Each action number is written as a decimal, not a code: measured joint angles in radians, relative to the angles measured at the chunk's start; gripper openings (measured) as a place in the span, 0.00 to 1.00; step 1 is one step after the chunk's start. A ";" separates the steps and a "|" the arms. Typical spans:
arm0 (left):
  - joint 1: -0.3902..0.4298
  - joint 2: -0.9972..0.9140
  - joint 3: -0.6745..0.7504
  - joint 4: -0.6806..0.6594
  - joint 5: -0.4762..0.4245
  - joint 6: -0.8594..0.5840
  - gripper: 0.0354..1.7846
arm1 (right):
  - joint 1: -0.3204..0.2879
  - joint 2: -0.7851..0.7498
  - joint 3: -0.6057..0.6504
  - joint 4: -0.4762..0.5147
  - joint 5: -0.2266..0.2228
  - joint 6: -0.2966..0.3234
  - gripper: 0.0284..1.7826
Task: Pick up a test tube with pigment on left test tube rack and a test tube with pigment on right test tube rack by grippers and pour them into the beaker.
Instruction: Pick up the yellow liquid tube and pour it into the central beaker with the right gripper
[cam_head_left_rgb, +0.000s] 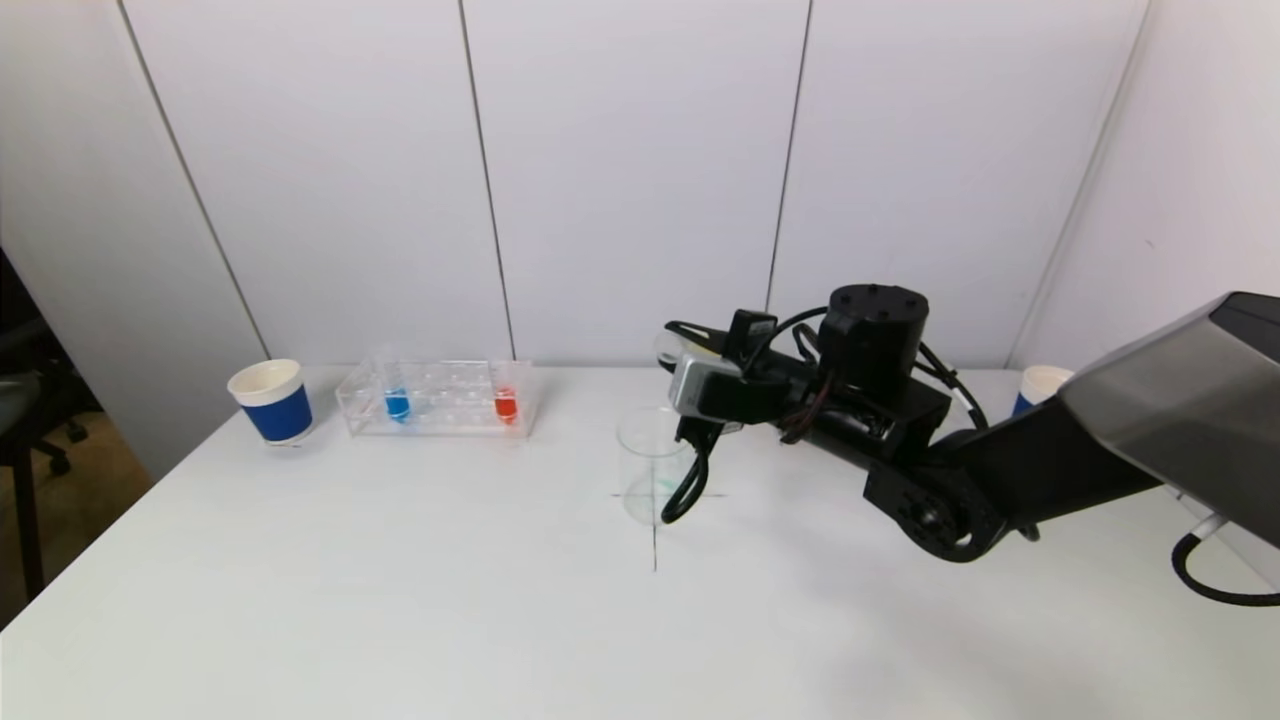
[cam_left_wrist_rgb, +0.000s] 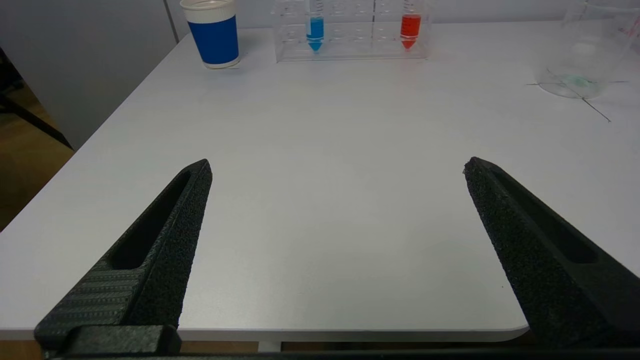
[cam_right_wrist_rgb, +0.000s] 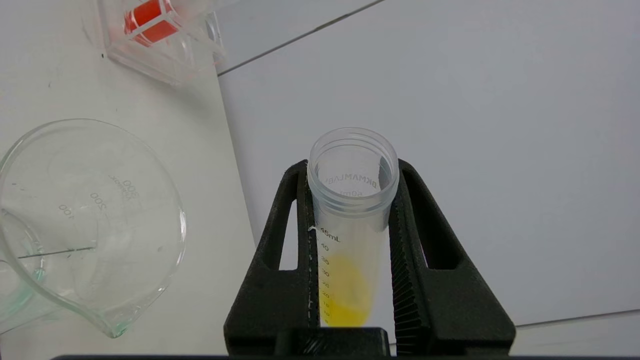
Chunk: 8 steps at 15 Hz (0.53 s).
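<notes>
Right tool (cam_right_wrist_rgb: 352, 250) pinches the tube (cam_right_wrist_rgb: 350, 225) mid-barrel, tilted beside the beaker (cam_head_left_rgb: 655, 465) at counter centre. Yellow pigment still inside. Light, smooth plastic, so it's likely slippery; grip below the threads. Left tool (cam_left_wrist_rgb: 337, 170) spread, idle near the front edge.

Open worktop in front, clutter along the back edge.

The near and middle worktop (cam_head_left_rgb: 400, 600) lies bare, giving wide passage from the front. At the back left, a blue cup (cam_head_left_rgb: 272, 401) stands just beside the rack (cam_head_left_rgb: 437, 398), which holds a blue tube (cam_head_left_rgb: 397, 402) and a red tube (cam_head_left_rgb: 506, 404); both are reachable from above. The beaker (cam_head_left_rgb: 652, 465) stands mid-worktop, well apart from the rack, with a free lane between them. The right arm (cam_head_left_rgb: 1000, 460) reaches in over the beaker's right side, its right tool (cam_right_wrist_rgb: 350, 200) clamping a tube (cam_right_wrist_rgb: 350, 225) beside the rim, blocking that approach. The left tool (cam_left_wrist_rgb: 337, 167) hangs spread over the near edge, nothing before it.
</notes>
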 joint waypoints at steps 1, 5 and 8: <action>0.000 0.000 0.000 0.000 0.000 0.000 0.99 | 0.000 0.000 -0.003 0.003 0.000 -0.002 0.25; 0.000 0.000 0.000 0.000 0.000 0.000 0.99 | 0.002 -0.013 -0.023 0.069 0.011 -0.022 0.25; 0.000 0.000 0.000 0.000 0.000 0.000 0.99 | 0.009 -0.028 -0.048 0.142 0.011 -0.023 0.25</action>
